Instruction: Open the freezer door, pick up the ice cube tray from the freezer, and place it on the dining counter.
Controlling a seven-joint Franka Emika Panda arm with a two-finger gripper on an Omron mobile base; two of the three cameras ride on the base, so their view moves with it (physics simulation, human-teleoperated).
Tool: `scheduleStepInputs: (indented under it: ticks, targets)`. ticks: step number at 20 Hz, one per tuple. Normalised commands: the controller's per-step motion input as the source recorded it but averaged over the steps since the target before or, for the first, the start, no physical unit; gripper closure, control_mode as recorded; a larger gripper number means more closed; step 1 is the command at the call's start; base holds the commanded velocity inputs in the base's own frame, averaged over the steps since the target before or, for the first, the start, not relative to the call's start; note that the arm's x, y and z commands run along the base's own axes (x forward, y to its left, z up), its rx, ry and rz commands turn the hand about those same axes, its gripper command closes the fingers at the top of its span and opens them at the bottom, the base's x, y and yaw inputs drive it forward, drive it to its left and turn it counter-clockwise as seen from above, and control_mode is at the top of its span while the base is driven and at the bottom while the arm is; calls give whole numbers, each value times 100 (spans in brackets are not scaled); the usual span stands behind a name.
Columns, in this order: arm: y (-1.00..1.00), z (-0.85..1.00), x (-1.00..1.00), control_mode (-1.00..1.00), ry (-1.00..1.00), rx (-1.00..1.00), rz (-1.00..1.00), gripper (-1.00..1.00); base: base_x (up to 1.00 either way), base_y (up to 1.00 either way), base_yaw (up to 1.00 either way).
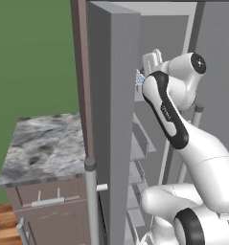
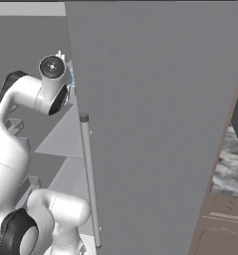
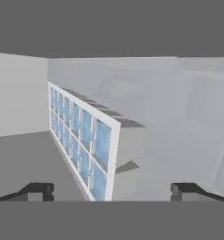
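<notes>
Hand view, nearest first: the two dark fingers (image 3: 38,191) of the gripper (image 3: 111,192) stand spread wide apart at the bottom edge, with nothing between them and nothing held. Just beyond, between the two tips and slightly toward the left one, stands the ice cube tray (image 3: 83,140), resting on the pale shelf (image 3: 33,164) inside the freezer (image 3: 179,117). In this view the tray is up on its long edge, its grid of blue cells facing left. Its long axis runs away from the camera, from the near corner between the fingers toward the upper left. The coming grasp seemingly turns on this: the tray lies straight ahead, roughly in line with the approach. From the left base view, the freezer door (image 1: 111,119) stands swung open beside a marbled cabinet top (image 1: 44,143).
</notes>
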Motion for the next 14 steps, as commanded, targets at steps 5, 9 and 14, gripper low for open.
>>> scheduleStepInputs:
  ticks: [5,9,14]
  targets:
    - [6,-4,30,-100,3,0,0,-100,0,0,0]
    - [6,-7,12,-100,4,0,0,-100,0,0,0]
    - [5,-12,13,-100,4,0,0,-100,0,0,0]
